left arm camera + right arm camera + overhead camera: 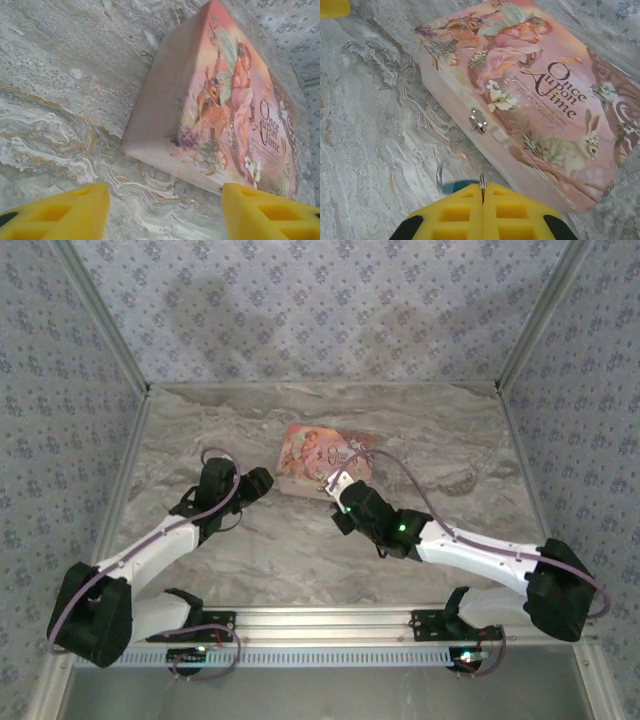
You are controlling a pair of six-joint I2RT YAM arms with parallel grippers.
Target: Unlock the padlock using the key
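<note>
The pink box (325, 455) sits on the desk (250, 560), at about twelve o'clock from the desk's middle in the top view. It could be pushed away if the right arm is driven too far forward, because it lies right behind the lock.

The left end effector (165, 210) is held with its fingers apart and nothing between them, at nine o'clock of the box. The box's corner could be bumped if this arm is swung in.

The right end effector (482, 192) is pressed shut.

The padlock (454, 186) is tiny and nothing holds it down. It could be swung or spun about by one small poke.

A thin bit of metal, judged to be the key (481, 181), is pinched between the shut pads. Very little of it sticks out, so it could be twisted or dropped if it is pushed in crooked.

In the right wrist view the padlock hangs in the air, at nine o'clock from the shut fingertips. It is near the box's front wall but apart from it. The silver clasp (478, 121) is at twelve o'clock from it and is left bare.

The padlock's body is blue-green and half hidden behind the yellow fingers. A silver loop (440, 176) is curved up at its ten o'clock. Whether the loop is locked cannot be told, and the keyhole cannot be made out.
</note>
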